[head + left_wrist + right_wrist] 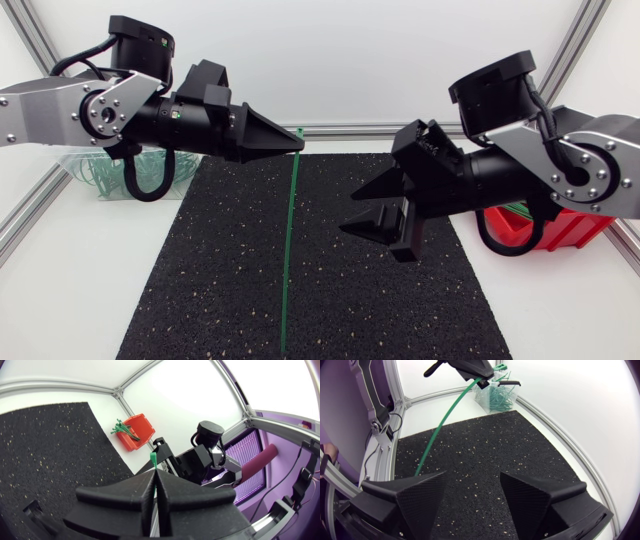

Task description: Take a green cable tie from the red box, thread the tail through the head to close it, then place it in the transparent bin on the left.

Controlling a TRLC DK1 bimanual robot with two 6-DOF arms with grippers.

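A black mat (330,270) with small pale speckles lies on a white table (70,300). Behind the mat an aluminium rail (345,129) follows the table edge, and a plain white panel (330,60) stands above it. The light is even.

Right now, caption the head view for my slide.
Left gripper shut on a green cable tie extending over the black mat; right gripper open beside it.

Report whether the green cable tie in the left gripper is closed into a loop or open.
Open: the cable tie hangs as one long strip from the shut left gripper, its tail free, threaded through nothing.
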